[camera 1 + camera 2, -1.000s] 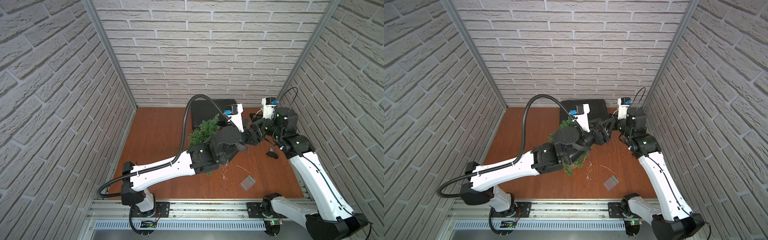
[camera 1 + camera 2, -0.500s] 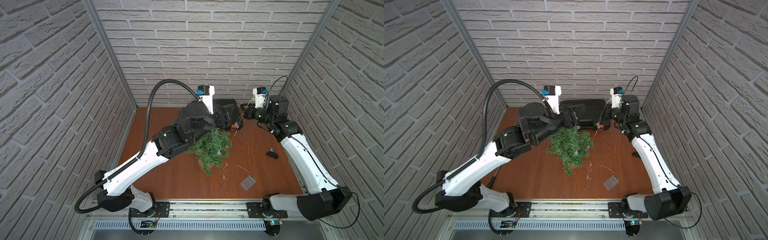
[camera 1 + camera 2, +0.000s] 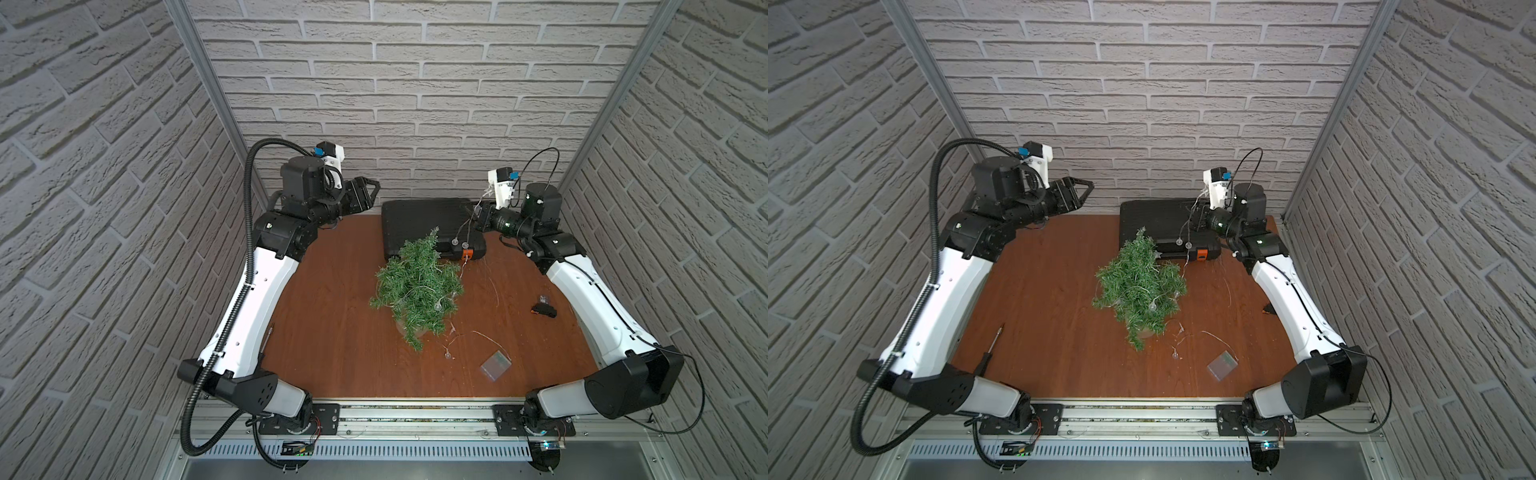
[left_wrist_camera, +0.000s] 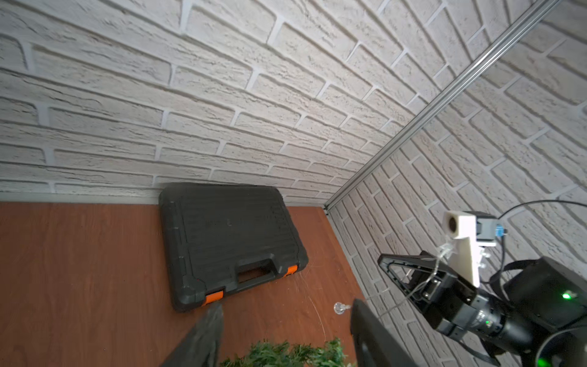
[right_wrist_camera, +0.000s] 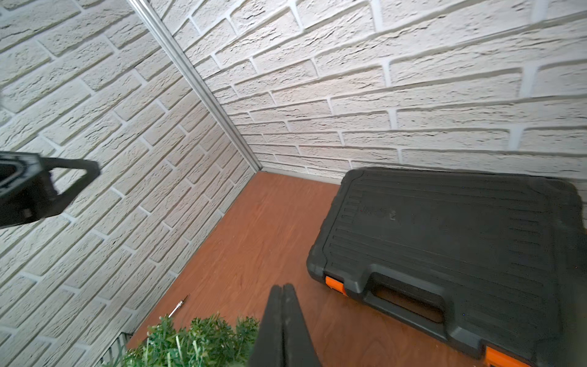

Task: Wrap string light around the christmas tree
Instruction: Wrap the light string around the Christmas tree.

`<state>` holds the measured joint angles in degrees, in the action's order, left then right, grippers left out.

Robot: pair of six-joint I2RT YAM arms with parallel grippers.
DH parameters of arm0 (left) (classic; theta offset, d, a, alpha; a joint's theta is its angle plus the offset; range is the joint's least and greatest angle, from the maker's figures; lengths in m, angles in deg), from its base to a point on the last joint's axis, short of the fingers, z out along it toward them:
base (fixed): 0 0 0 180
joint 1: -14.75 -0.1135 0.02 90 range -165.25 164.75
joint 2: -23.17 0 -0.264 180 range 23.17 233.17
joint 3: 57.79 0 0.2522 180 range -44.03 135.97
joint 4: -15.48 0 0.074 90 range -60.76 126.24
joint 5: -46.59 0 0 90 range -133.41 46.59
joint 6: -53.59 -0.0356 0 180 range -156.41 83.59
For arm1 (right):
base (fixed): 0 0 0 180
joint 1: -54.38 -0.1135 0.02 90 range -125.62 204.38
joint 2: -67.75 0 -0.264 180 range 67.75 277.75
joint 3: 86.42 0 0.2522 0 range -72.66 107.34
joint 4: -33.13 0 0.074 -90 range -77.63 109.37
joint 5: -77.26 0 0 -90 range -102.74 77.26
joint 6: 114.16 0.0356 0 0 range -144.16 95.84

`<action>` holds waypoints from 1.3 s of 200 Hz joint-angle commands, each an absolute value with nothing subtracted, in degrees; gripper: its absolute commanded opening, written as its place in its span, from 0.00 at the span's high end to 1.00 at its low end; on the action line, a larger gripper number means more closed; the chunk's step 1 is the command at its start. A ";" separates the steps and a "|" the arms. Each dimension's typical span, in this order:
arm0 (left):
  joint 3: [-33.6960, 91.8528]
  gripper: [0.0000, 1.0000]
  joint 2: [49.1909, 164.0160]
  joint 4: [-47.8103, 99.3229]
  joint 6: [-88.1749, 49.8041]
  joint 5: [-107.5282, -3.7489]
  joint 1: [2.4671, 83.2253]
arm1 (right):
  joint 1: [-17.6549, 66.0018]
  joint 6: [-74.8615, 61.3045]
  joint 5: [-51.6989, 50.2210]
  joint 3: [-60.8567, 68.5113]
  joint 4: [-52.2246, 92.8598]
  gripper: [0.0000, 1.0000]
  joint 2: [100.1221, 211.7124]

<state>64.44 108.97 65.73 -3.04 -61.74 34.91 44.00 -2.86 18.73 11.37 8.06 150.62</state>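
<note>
Left gripper point(image 3: 372, 194), spread and empty, has retreated to upper left; right gripper point(image 3: 478, 216), pinching the string light point(image 3: 455, 240), must continue wrapping the christmas tree point(image 3: 417, 286).

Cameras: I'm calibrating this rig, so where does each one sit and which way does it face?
Top views: high above the front edge, looking down on the table; both arms show.
Left wrist: on the left arm, facing the black case and back wall; left gripper open, right gripper holding the string light.
Right wrist: on the right arm, facing the case and back corner; own fingers shut.
Shared: all see the case and christmas tree.
</note>
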 commanded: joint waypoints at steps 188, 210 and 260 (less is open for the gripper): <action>55.61 0.24 122.80 39.53 -15.81 -98.64 39.58 | 34.78 2.03 15.83 19.48 19.25 0.97 157.30; 55.46 0.24 122.88 38.25 -16.41 -97.31 39.99 | 34.36 2.29 16.24 20.18 18.96 0.97 157.83; 55.45 0.28 123.59 36.66 -16.13 -98.34 40.83 | 33.56 2.86 15.34 21.24 18.17 0.97 158.11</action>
<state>55.22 124.36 40.24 -15.30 -97.06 40.22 34.10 2.19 15.56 19.08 16.47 158.12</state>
